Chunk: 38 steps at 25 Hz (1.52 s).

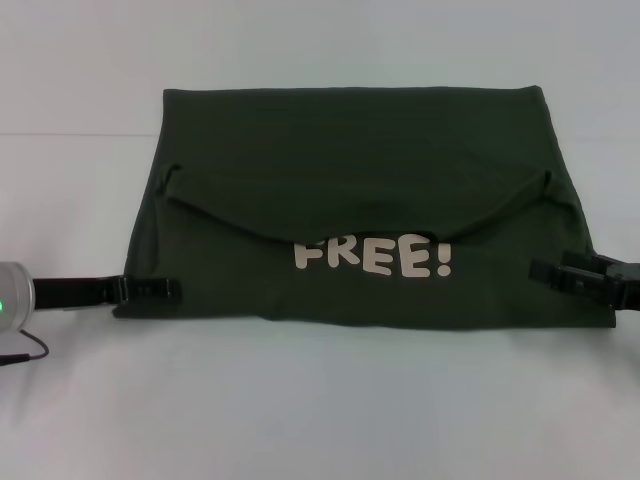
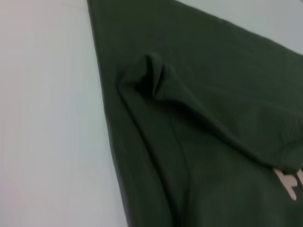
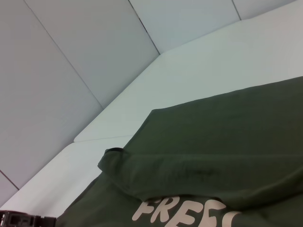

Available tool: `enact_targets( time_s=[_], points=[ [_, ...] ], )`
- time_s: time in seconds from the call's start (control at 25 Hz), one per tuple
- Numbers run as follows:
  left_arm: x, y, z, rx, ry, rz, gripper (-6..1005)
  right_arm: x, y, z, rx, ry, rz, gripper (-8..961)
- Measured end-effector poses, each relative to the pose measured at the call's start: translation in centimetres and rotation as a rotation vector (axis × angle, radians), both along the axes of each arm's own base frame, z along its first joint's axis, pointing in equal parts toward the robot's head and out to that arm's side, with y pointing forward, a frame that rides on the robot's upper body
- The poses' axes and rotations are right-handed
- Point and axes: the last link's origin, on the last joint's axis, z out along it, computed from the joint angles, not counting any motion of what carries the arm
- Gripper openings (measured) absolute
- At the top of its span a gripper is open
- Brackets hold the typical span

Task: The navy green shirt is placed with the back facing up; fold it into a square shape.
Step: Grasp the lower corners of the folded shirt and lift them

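Note:
The navy green shirt (image 1: pixel 350 160) lies flat across the white table, folded into a wide rectangle. A plain top layer covers its far part and ends in a sagging curved edge. Below that edge the pale pink letters "FREE!" (image 1: pixel 372 257) face up. My left gripper (image 1: pixel 150 290) lies low at the shirt's near left edge, its tip over the cloth. My right gripper (image 1: pixel 560 270) is raised at the near right edge, its tip over the cloth too. The left wrist view shows a small puckered bump (image 2: pixel 154 78) in the top layer. The right wrist view shows the shirt (image 3: pixel 222 142) and the letters (image 3: pixel 182 213).
The white table (image 1: pixel 320 400) extends in front of and behind the shirt. A thin black cable (image 1: pixel 25 352) hangs by the left arm. A grey wall (image 3: pixel 71 71) rises behind the table. The left gripper also shows far off in the right wrist view (image 3: pixel 23 220).

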Motion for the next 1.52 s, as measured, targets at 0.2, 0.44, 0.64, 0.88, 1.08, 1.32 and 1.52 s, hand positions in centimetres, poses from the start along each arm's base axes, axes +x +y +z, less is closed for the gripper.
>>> enact_targets(
  time_s=[0.2, 0.44, 0.64, 0.88, 1.08, 1.32, 1.52],
  points=[
    [0.18, -0.14, -0.18, -0.022, 0.001, -0.007, 778, 0.07, 0.12, 0.02, 0.005, -0.005, -0.005, 902],
    [0.36, -0.12, -0.15, -0.03, 0.001, -0.014, 758, 0.02, 0.19, 0.02, 0.006, -0.006, -0.004, 901],
    [0.54, 0.1, -0.01, -0.029, 0.006, -0.022, 742, -0.02, 0.29, 0.03, 0.007, -0.007, -0.003, 901],
    [0.64, 0.33, 0.2, -0.026, 0.011, -0.028, 657, -0.11, 0.38, 0.03, 0.007, -0.008, -0.001, 900],
    [0.69, 0.37, 0.16, -0.028, 0.014, -0.032, 533, -0.14, 0.42, 0.04, 0.008, -0.008, 0.0, 900],
    [0.78, 0.41, -0.01, -0.039, 0.026, -0.04, 245, -0.25, 0.52, 0.05, 0.008, -0.009, 0.004, 899],
    [0.83, 0.42, -0.1, -0.042, 0.031, -0.042, 54, -0.43, 0.69, 0.33, -0.003, -0.006, 0.001, 899]
  ],
)
